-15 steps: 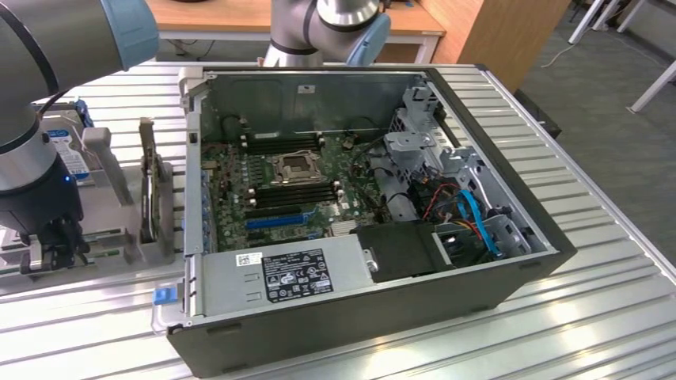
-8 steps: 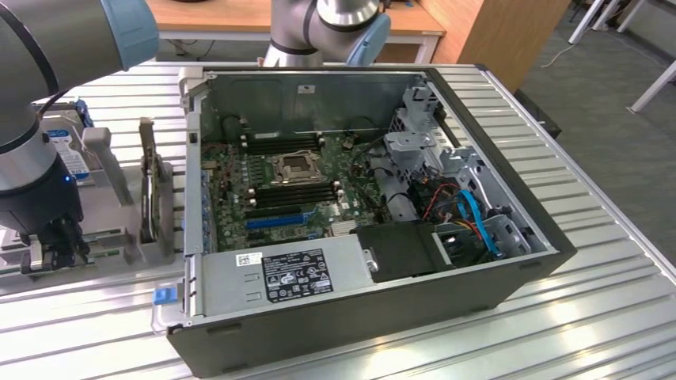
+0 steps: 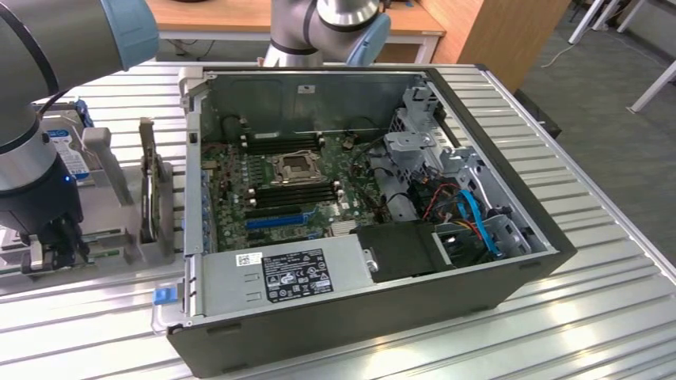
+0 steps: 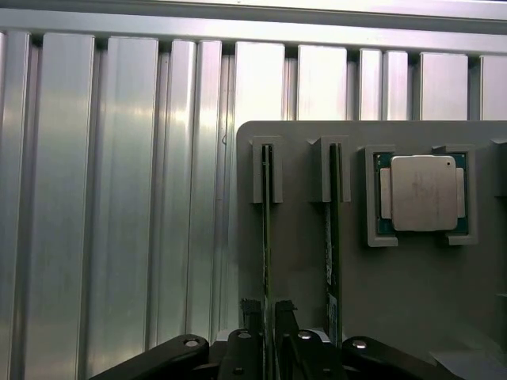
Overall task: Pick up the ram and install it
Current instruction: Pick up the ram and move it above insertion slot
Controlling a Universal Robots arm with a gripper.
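**Ribbed metal desk, tool pinching the ram in its rack**

Silvery ribbed metal makes up the desk (image 3: 591,317), with wooden furniture behind it. On it sits an open computer case (image 3: 349,324), lying on its side. Its green motherboard (image 3: 237,170) is exposed, and a grey power supply (image 3: 285,273) sits along the near wall.

Towards the exterior view's left, just beside the case, is a grey parts holder (image 3: 111,170). The robot arm (image 3: 32,103) reaches down over it with the tool (image 3: 53,249) low at its near end.

From the wrist camera the holder (image 4: 396,301) is a flat grey block on the desk (image 4: 119,198). The ram (image 4: 267,229) stands on its thin edge in one slotted bracket. A second stick (image 4: 333,237) stands in the next bracket, parallel and apart from it. Beyond that, a processor chip (image 4: 424,192) lies flat in its own recess.

The tool (image 4: 268,313) straddles the ram, one finger on each face, drawn in to pinch it. The stick is seated in its slot.
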